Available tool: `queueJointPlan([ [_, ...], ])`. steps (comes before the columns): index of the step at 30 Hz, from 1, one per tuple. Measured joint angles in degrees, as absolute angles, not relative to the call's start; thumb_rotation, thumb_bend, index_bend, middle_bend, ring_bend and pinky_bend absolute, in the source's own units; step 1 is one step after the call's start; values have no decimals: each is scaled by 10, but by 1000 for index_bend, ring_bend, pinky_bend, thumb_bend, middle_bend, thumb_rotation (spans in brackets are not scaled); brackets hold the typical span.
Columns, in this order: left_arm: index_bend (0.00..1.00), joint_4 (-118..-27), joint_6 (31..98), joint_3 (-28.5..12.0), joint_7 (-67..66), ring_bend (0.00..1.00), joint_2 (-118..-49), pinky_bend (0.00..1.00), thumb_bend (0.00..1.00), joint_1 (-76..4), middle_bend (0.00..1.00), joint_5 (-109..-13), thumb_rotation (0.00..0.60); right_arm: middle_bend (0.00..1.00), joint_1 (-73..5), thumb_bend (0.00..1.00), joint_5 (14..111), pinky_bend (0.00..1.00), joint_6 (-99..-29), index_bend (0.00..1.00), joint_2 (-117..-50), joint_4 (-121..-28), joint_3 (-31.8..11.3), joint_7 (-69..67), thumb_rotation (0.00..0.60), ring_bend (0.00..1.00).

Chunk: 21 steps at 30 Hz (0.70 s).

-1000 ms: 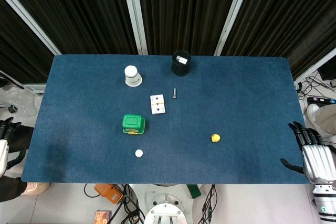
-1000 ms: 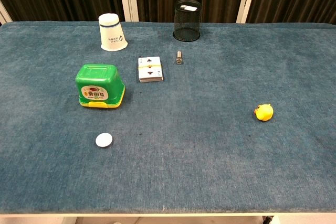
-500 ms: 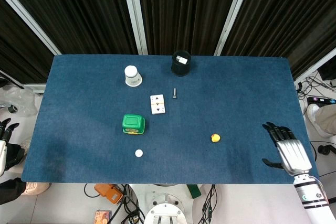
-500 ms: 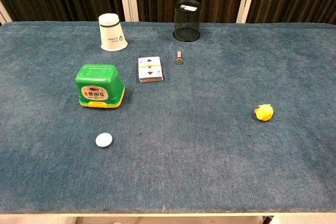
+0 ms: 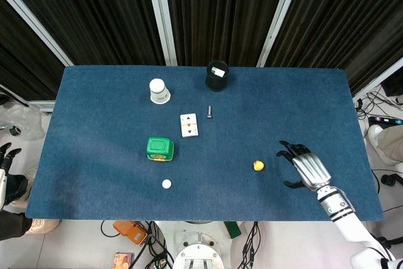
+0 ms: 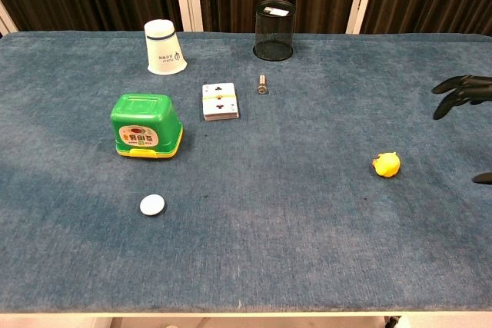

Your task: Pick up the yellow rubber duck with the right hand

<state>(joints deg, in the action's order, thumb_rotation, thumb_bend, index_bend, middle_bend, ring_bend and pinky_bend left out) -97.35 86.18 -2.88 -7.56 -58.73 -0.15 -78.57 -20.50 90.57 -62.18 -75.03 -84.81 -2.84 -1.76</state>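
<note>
1. The left hand (image 5: 5, 167) shows only as a sliver at the far left edge of the head view, off the table (image 5: 94, 92) and below its left side; I cannot tell how its fingers lie.
2. A white paper cup (image 5: 159, 91) stands upside down toward the far left part of the table, well in from the edges.
3. A green box (image 5: 160, 148) sits nearer the front, with a small white disc (image 5: 166, 184) just in front of it, close to the front edge.
4. A deck of cards (image 5: 188, 125) lies near the middle, a small bolt (image 5: 210, 112) just to its right.
5. A black mesh cup (image 5: 217, 75) stands near the far edge, something white inside it.
6. The yellow duck (image 5: 258, 165) sits alone on bare cloth, right of centre and toward the front; open blue cloth lies all around it.
7. The right hand (image 5: 303, 167) hovers over the table just right of the duck, not touching it, fingers spread and holding nothing; in the chest view only its dark fingertips (image 6: 453, 94) poke in at the right edge.
8. Right of the hand the cloth runs bare to the right edge.
</note>
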Motion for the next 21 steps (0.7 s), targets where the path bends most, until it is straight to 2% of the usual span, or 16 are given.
queueJointPlan([
  [14,168,-974,860,-29,-76,68,-586,174,296,-2,47,-785,600,173,-263,194,865,248,-561,424,-819,-777,-42,-23,600,262],
  [21,168,-974,858,-29,-77,68,-585,174,297,-2,47,-782,600,176,-284,253,858,266,-545,458,-845,-747,-44,-43,600,271],
])
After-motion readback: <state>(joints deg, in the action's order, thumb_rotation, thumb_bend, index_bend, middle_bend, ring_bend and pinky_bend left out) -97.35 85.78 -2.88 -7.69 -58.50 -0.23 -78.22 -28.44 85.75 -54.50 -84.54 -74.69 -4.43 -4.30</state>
